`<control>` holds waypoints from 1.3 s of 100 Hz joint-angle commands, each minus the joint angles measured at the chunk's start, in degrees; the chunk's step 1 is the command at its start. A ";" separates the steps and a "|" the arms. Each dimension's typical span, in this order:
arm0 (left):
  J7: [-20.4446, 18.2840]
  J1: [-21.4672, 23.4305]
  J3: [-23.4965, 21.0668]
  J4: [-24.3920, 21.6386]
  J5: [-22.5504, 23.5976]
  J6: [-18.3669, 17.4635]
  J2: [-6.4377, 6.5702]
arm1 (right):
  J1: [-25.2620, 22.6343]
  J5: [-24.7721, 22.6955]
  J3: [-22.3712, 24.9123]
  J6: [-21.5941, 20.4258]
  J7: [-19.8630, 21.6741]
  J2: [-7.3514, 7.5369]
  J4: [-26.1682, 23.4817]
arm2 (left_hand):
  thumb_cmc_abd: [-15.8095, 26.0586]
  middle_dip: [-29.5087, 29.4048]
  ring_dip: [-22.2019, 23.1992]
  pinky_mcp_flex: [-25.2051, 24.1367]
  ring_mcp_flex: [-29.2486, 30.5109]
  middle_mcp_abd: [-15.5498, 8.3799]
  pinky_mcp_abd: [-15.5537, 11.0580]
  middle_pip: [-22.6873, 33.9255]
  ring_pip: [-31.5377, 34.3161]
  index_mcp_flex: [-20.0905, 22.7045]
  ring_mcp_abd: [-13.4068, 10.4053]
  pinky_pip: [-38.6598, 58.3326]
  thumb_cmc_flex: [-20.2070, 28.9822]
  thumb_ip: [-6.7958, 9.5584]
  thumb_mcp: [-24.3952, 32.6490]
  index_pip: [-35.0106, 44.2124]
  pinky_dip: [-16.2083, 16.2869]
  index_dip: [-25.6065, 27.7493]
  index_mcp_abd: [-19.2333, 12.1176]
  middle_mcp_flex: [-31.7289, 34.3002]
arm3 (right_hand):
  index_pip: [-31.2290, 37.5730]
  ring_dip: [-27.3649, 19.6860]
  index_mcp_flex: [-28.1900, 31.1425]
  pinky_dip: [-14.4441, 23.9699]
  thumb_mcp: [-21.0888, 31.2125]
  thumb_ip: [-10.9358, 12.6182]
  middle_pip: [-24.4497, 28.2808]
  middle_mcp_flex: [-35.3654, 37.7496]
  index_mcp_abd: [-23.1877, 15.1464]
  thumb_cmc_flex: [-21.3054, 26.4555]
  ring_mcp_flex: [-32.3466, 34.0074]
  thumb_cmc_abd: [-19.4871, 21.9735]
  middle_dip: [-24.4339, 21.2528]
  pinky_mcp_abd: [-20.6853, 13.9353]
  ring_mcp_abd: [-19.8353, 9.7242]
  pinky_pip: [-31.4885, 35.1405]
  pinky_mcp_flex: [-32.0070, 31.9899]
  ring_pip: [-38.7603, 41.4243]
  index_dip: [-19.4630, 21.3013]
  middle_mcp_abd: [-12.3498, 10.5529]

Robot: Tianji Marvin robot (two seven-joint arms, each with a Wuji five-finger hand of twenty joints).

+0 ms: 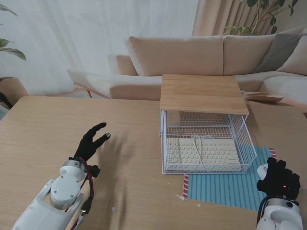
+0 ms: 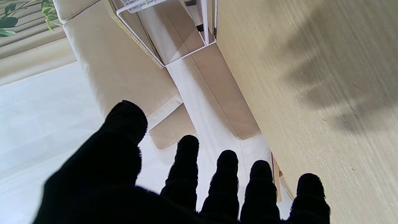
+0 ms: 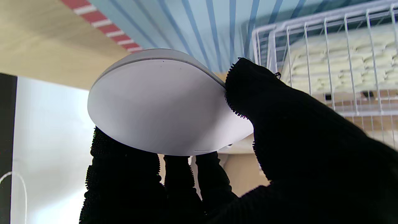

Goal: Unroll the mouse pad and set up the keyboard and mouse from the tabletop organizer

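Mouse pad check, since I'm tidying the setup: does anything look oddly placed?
Yes. The wire organizer stands partly on the striped mouse pad, covering its far part, with the keyboard inside. The pad also lies slightly askew to the table edge. The right hand holds the white mouse.

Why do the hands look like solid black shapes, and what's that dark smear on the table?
Left wrist view: the left hand is backlit by the bright curtain; the smear is its blurred shadow on the table. Right wrist view: the right hand, silhouetted, grips the white mouse.
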 commanded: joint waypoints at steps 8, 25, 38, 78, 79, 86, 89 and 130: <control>-0.78 0.11 0.01 -0.15 0.07 -0.06 -0.17 | 1.98 1.19 -1.75 1.26 1.31 -0.24 2.42 | -0.58 0.18 0.86 -0.72 -2.05 -1.60 -0.02 0.46 -0.33 -0.87 -0.43 -1.36 -0.37 2.01 -0.15 -0.29 1.19 -0.15 -0.18 -1.21 | -0.67 2.57 -1.27 1.62 11.11 3.74 2.00 -1.04 1.64 13.34 6.00 4.64 1.09 -3.75 -3.46 2.46 -1.02 12.65 -0.44 -1.31; -0.55 0.02 -0.15 0.00 0.17 -0.28 -0.21 | 4.32 1.34 -3.46 2.50 3.89 0.28 5.02 | -0.64 0.17 0.84 -0.71 -2.06 -1.59 -0.01 0.43 -0.37 -0.84 -0.40 -1.40 -0.31 2.01 -0.19 -0.28 1.14 -0.14 -0.15 -1.20 | -0.77 2.18 -1.58 1.34 10.55 3.99 1.97 -1.66 1.22 12.72 5.16 5.23 1.24 -3.96 -3.70 1.74 -1.77 11.89 -0.46 -1.78; -0.57 0.06 -0.20 0.02 0.28 -0.48 -0.17 | 5.54 1.45 -4.39 2.52 5.52 0.64 6.35 | -0.60 0.16 0.85 -0.70 -2.04 -1.54 0.01 0.42 -0.35 -0.86 -0.38 -1.42 -0.33 2.01 -0.18 -0.30 1.10 -0.15 -0.19 -1.23 | -1.09 1.79 -2.38 0.56 9.07 4.91 1.76 -2.64 0.98 11.68 4.07 6.54 1.46 -4.02 -4.04 0.39 -2.74 10.51 -0.61 -2.18; -0.70 0.23 -0.30 -0.13 0.38 -0.48 -0.12 | 6.90 2.21 -5.16 3.47 10.23 1.33 7.56 | -0.64 0.19 0.87 -0.71 -2.04 -1.58 0.03 0.47 -0.30 -0.78 -0.34 -1.34 -0.26 2.02 -0.15 -0.27 1.17 -0.13 -0.11 -1.22 | -3.72 2.41 -5.57 -0.42 5.17 10.79 -0.58 -7.05 -0.14 5.95 -1.96 13.21 -0.17 -4.67 -5.57 -2.22 -7.75 3.15 -1.67 -3.10; -0.70 0.23 -0.30 -0.14 0.38 -0.47 -0.12 | 6.94 2.23 -5.18 3.48 10.23 1.33 7.63 | -0.63 0.19 0.87 -0.71 -2.05 -1.56 0.03 0.47 -0.30 -0.82 -0.34 -1.34 -0.27 2.02 -0.15 -0.28 1.17 -0.14 -0.13 -1.21 | -3.76 2.43 -5.64 -0.42 5.11 10.84 -0.64 -7.11 -0.14 5.86 -2.06 13.22 -0.21 -4.67 -5.54 -2.25 -7.82 3.03 -1.67 -3.09; -0.73 0.29 -0.31 -0.20 0.39 -0.39 -0.11 | 7.17 2.24 -5.40 3.64 10.60 1.41 8.01 | -0.61 0.19 0.86 -0.71 -2.06 -1.56 0.03 0.47 -0.31 -0.84 -0.32 -1.33 -0.34 2.01 -0.16 -0.28 1.17 -0.14 -0.17 -1.24 | -4.30 2.85 -6.00 -0.29 4.23 11.22 -1.26 -7.54 -0.12 5.24 -2.79 13.31 -0.89 -4.75 -5.29 -2.56 -8.52 1.58 -1.84 -3.11; -0.74 0.30 -0.31 -0.22 0.42 -0.37 -0.10 | 7.19 2.16 -5.49 3.83 11.06 1.49 8.02 | -0.59 0.19 0.86 -0.71 -2.06 -1.53 0.03 0.47 -0.32 -0.85 -0.26 -1.33 -0.33 2.01 -0.16 -0.29 1.18 -0.14 -0.15 -1.22 | -4.77 2.85 -6.43 -0.30 3.81 11.17 -1.95 -8.11 -0.13 4.81 -3.48 13.42 -1.43 -4.79 -5.15 -2.87 -9.04 0.73 -2.02 -3.09; -0.29 0.42 -0.34 -0.46 0.75 0.06 -0.17 | 7.01 3.05 -5.44 3.95 12.12 1.54 7.86 | -0.51 0.19 0.88 -0.71 -2.03 -1.51 -0.04 0.48 -0.30 -0.80 -0.31 -1.32 -0.22 2.02 -0.06 -0.25 1.19 -0.12 0.01 -1.23 | -16.86 -5.09 -11.01 0.18 -5.17 8.38 -21.46 -9.64 0.93 -5.57 -12.87 14.65 -17.58 -3.51 -2.89 -9.99 -15.65 -17.82 -6.51 -1.06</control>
